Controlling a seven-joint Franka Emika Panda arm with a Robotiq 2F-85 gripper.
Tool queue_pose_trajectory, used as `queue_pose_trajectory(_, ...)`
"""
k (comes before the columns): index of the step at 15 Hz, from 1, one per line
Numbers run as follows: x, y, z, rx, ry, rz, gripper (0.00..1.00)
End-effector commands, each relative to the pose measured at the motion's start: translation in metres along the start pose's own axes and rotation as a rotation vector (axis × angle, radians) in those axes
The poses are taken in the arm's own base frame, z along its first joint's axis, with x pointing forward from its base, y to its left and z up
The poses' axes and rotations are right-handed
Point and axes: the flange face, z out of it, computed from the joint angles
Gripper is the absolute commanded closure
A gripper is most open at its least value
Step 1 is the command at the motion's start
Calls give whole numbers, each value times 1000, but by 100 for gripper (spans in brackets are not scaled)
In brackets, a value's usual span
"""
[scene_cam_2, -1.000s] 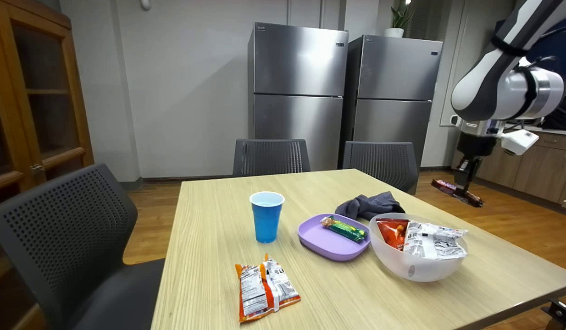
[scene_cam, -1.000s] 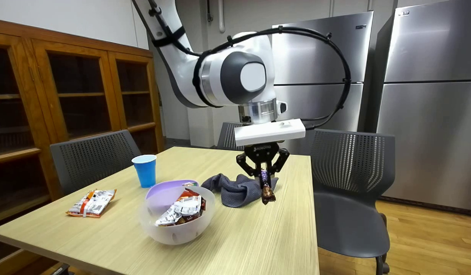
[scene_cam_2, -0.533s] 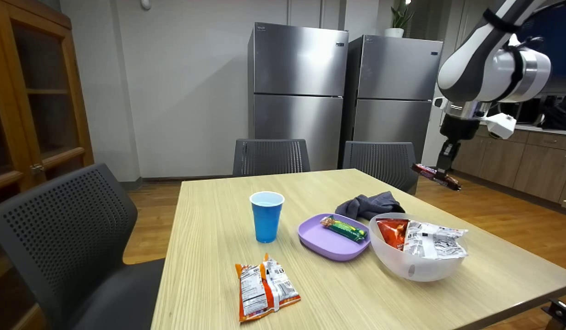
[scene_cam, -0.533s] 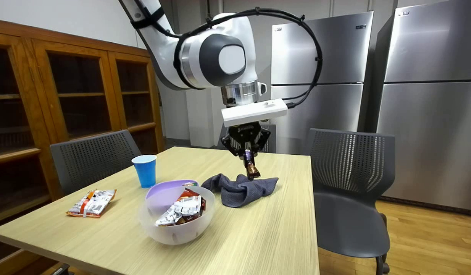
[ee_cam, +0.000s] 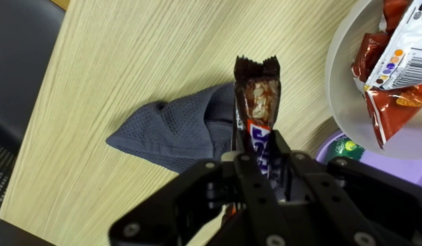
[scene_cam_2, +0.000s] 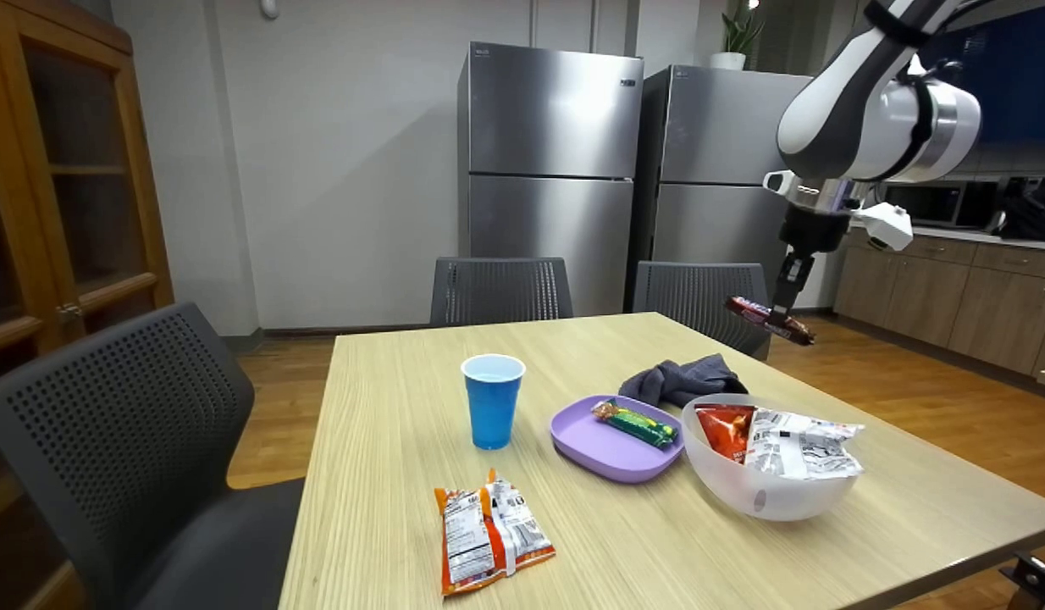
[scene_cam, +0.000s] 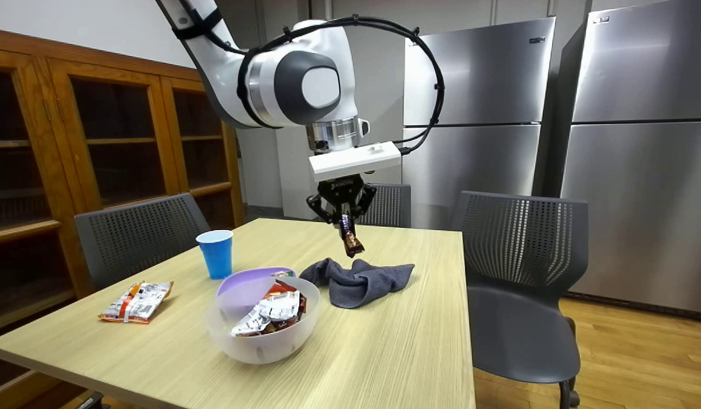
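My gripper is shut on a brown-wrapped candy bar with purple, white and red lettering. The bar's ends stick out on both sides of the fingers, and its middle is hidden by them. In both exterior views the gripper hangs in the air with the candy bar, clear of the table. Under it in the wrist view lies a crumpled dark grey cloth. A translucent bowl holding a red snack bag and a silver-white one stands close to the cloth.
Beside the bowl is a purple plate with a green-wrapped bar on it. A blue cup and an orange-and-white snack bag sit farther along the table. Dark chairs stand around its edges.
Holding the candy bar, the gripper has travelled left and somewhat upward in both exterior views, arriving over the cloth. Its grip looks the same, and the things on the table have not moved.
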Motion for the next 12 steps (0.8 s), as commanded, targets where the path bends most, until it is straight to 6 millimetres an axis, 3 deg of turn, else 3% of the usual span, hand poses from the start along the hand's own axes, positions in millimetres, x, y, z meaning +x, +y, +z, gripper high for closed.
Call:
queue_pose_trajectory(1,16,-12,-11,22,7,-51,96)
queue_pose_trajectory(12,86,-43,1,79,-49,38,96)
